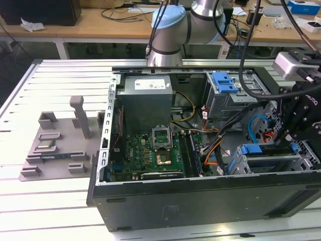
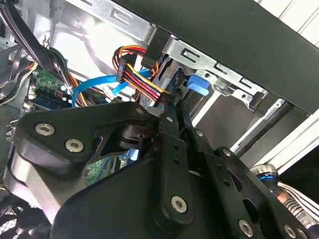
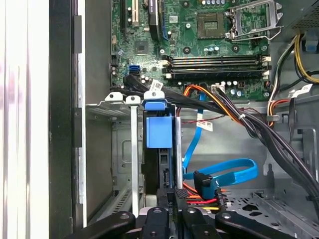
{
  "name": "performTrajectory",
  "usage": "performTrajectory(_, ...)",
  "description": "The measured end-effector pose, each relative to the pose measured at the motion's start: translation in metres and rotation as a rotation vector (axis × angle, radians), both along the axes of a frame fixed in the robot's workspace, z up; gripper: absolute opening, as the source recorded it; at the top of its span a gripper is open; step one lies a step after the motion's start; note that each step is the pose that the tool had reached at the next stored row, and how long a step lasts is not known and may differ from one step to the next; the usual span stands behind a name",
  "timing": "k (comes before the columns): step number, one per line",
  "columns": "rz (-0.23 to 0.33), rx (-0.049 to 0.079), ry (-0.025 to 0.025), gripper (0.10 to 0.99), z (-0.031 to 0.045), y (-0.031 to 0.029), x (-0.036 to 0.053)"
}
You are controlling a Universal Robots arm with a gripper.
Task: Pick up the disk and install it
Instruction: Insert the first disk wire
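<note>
Tool (image 3: 172,209): low inside the open computer case (image 1: 200,198), over the drive cage (image 3: 124,102) by the case's side wall.
Opening: narrow; the fingers (image 2: 169,119) seem to clamp the disk's rear edge, though contact is partly hidden.
Disk (image 3: 159,132): directly ahead of the tool, standing on edge in the cage slot, blue bracket facing out.
Cables (image 3: 224,174): blue and orange, just beside the tool.
Motherboard (image 3: 209,45): beyond the disk.

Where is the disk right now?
The disk sits on edge in the drive cage at the case's front corner, on the exterior view's right, with the pincer just behind its rear end, beside the blue cable.
</note>
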State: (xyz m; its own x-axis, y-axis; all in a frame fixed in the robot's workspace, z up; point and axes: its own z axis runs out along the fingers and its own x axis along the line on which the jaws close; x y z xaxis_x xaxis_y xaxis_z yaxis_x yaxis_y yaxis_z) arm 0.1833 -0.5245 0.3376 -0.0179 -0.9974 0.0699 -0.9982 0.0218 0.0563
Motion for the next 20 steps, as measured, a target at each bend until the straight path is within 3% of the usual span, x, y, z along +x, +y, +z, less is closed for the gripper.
performTrajectory(8, 0.0, 0.001, 0.0001, 0.169, -0.0022, -0.0001, -0.0001)
performTrajectory(10, 0.0, 0.001, 0.0, 0.18, -0.0026, -0.0001, 0.0)
performTrajectory(11, 0.0, 0.001, 0.0, 0.243, -0.0025, -0.0001, 0.0)
performTrajectory(13, 0.0, 0.0, 0.0, 0.243, -0.001, -0.0001, 0.0)
performTrajectory(18, 0.0, 0.0, -0.0003, 0.243, 0.0168, 0.0001, 0.0)
performTrajectory(20, 0.0, 0.0, -0.0004, 0.161, 0.027, 0.0006, -0.0001)
